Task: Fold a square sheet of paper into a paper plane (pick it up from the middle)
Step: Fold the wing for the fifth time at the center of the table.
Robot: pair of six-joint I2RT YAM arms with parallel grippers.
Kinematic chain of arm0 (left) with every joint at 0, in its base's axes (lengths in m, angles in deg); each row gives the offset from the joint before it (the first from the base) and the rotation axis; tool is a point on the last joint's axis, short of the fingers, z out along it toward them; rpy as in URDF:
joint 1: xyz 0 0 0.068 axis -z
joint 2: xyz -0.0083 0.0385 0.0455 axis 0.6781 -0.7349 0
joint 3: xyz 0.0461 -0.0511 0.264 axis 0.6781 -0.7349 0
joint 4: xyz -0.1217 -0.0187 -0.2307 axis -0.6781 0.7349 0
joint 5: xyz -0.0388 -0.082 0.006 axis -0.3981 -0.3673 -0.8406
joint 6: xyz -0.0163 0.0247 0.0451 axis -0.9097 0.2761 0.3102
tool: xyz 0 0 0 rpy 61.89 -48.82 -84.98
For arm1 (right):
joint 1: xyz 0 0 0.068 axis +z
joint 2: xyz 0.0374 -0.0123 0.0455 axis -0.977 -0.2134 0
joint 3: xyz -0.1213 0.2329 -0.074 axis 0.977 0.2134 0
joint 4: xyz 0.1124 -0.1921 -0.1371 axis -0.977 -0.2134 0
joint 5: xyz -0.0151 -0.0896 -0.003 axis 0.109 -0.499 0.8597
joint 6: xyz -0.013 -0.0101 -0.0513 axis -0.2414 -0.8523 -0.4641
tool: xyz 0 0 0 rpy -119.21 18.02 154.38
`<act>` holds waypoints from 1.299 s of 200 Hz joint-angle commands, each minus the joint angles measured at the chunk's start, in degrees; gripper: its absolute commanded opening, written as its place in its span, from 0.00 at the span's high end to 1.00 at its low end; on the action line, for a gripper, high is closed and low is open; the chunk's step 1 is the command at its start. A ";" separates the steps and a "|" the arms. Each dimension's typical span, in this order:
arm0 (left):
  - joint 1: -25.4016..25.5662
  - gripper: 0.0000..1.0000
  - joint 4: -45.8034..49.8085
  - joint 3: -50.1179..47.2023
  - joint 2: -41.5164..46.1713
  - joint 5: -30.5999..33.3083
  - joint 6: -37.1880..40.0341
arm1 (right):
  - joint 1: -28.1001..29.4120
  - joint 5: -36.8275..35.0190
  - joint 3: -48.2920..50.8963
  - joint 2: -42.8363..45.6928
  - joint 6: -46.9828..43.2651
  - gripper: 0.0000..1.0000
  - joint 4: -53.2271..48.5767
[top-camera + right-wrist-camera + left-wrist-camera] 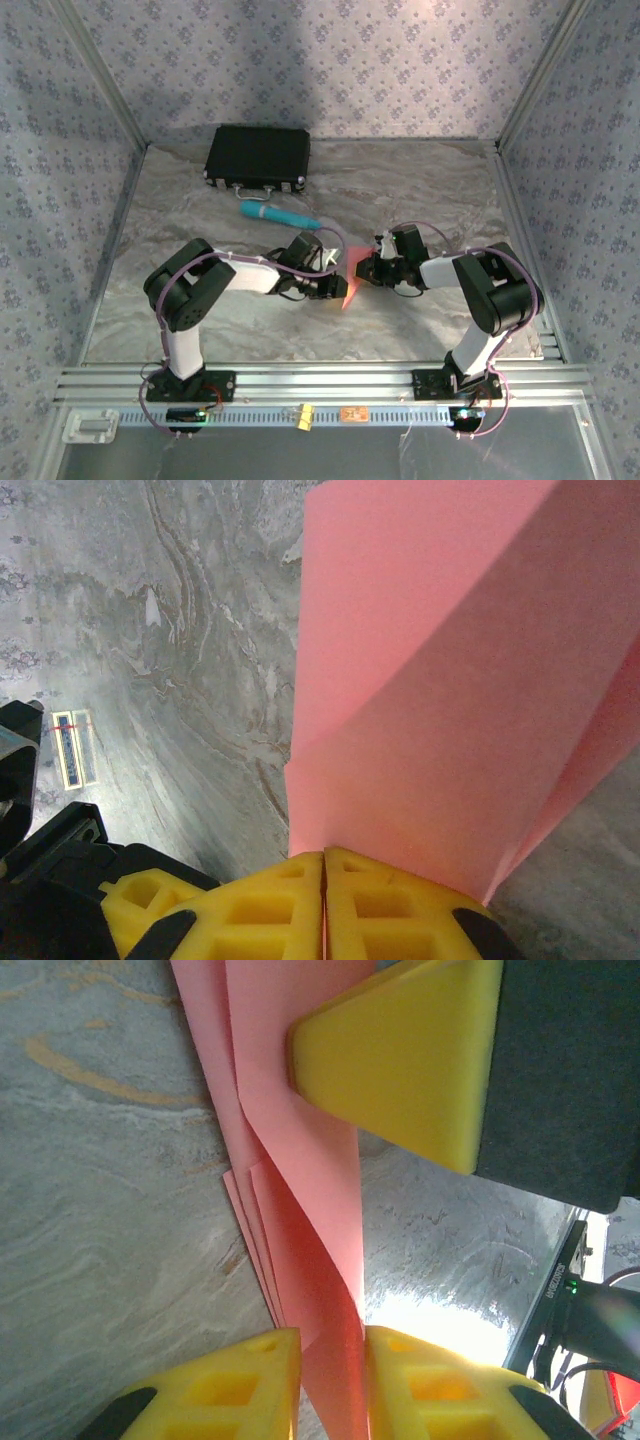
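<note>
Three walls (330, 60) with a small floral print close in a grey marbled table (430, 190). Two arms are bolted at its near edge. The left arm (185, 295) bends in from the left and the right arm (495, 290) from the right, so their wrists meet near the middle of the table.

A black case (258, 157) lies flat at the back left, close to the far wall, with its handle towards the arms. The pink paper (350, 283) is between the two wrists, in front of the case and well apart from it. Whether its lower edge touches the table cannot be told. It is folded rather than a flat square; seen from the left wrist, the paper (300, 1160) shows several layers fanning out along one edge. A teal cylinder (280, 214) lies on the table between the case and the left wrist, apart from the paper.

The left gripper (333, 287) has its yellow fingers (235, 1385) set narrow. The folded paper lies in the slot between them, but they have not closed on it, so this gripper does not yet have hold of the paper.

The right gripper (365, 268) is closed tight on an edge of the paper. Seen from its own wrist, the fingers (230, 915) meet with only a thin seam between them. The paper (440, 680) rises from that seam as a broad creased sheet. From the left wrist, one yellow finger (400, 1050) of the right gripper lies against the paper further along.
</note>
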 commanded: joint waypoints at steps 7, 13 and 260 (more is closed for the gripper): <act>-0.37 0.75 -1.93 1.09 0.35 -0.63 -0.82 | 0.25 -5.58 0.70 -2.62 -1.00 0.90 -3.80; -0.33 0.74 -1.98 1.19 0.50 -0.75 -0.77 | 0.30 -5.58 0.68 -2.68 -1.02 0.90 -3.82; -0.19 0.99 -6.52 0.74 -3.20 -5.99 -4.25 | 0.29 -5.86 1.02 -2.97 -0.45 0.90 -3.52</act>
